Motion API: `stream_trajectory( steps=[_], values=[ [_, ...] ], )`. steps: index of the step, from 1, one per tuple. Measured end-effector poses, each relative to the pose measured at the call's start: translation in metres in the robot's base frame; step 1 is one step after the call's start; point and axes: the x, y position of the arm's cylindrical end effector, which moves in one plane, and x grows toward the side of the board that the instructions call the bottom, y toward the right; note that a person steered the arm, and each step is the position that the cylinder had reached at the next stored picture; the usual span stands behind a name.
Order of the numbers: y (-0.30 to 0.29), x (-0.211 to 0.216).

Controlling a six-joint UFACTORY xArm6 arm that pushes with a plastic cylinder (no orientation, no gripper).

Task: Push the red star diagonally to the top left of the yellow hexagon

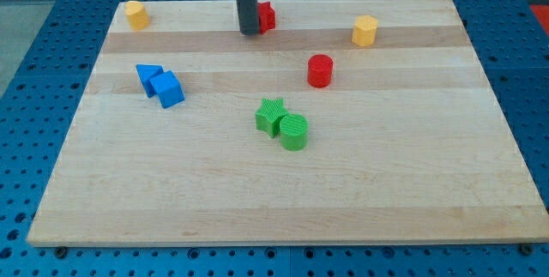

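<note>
Near the view's top edge of the wooden board, my tip rests on the pale, lengthwise-grained planks, the end of a smooth, dark, straight rod coming down from the view's top. I carry no pincer at all, so nothing about me spreads, presses together or pinches; the rod simply ends blunt at the board.

Taking my tip as the landmark: the red star sits just to its right and slightly toward the view's top, touching or very nearly touching the rod, which hides its left side, so I can make out only a few of its points. Well to the right of my tip, at about the same height in the view, stands the yellow hexagon, a squat faceted prism with a flat top. Far to the left of my tip, close to the board's top left corner, is another yellow block, its outline too small to name with certainty. Below and to the right of my tip stands a red cylinder, round and smooth. Below and to the left lie a blue triangular block and a blue cube, touching each other. Straight down the view from my tip, a green star and a green cylinder with ridged tops sit pressed together.

All blocks look like matte plastic. Around the board runs a blue perforated table.
</note>
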Motion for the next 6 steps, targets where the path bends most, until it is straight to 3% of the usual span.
stream_trajectory(
  steps=[2, 5, 6],
  values=[
    [-0.019, -0.026],
    [0.036, -0.025],
    [0.020, -0.009]
  ],
)
